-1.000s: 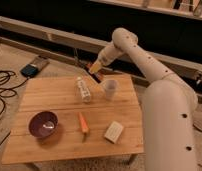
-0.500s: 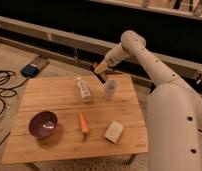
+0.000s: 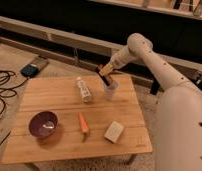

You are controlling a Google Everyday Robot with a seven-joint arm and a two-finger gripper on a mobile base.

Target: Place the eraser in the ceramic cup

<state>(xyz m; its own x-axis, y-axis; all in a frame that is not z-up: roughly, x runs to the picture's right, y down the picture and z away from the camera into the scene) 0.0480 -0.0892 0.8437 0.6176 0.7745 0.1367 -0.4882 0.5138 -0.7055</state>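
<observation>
The white ceramic cup stands on the far right part of the wooden table. My gripper hangs directly over it, reaching in from the right on the white arm. It is shut on the eraser, a small dark block with a reddish strip at its upper end. The eraser's lower end is at about the cup's rim; whether it is inside the cup I cannot tell.
A clear plastic bottle lies just left of the cup. A dark purple bowl sits at the front left, an orange carrot-like piece in the middle front, and a pale beige block at the front right. Cables lie on the floor to the left.
The gripper has carried the eraser rightward and down, from beside the bottle to right over the cup.
</observation>
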